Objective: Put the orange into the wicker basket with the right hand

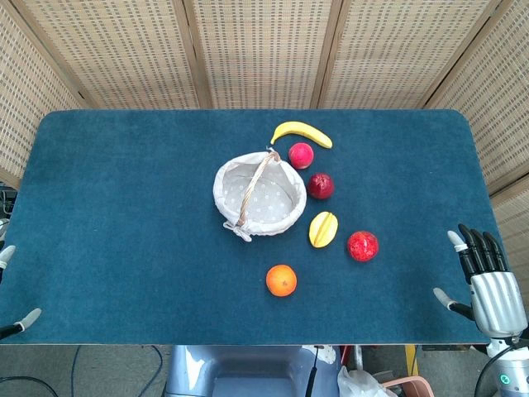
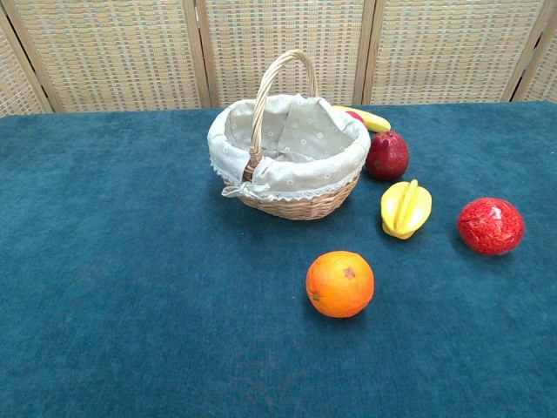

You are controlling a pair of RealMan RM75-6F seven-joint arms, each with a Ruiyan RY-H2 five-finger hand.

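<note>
The orange (image 1: 281,280) (image 2: 339,284) lies on the blue table, near the front edge and a little in front of the basket. The wicker basket (image 1: 259,193) (image 2: 291,152) has a dotted cloth lining and an upright handle, and nothing shows inside it. My right hand (image 1: 488,279) hovers at the table's front right corner, fingers spread and holding nothing, far to the right of the orange. Only fingertips of my left hand (image 1: 15,289) show at the left edge of the head view, apart and holding nothing. The chest view shows neither hand.
A banana (image 1: 302,132), a pink-red apple (image 1: 301,155) and a dark red fruit (image 1: 321,185) (image 2: 387,156) lie behind and right of the basket. A yellow starfruit (image 1: 323,229) (image 2: 405,209) and a red fruit (image 1: 362,246) (image 2: 490,225) lie between the orange and my right hand.
</note>
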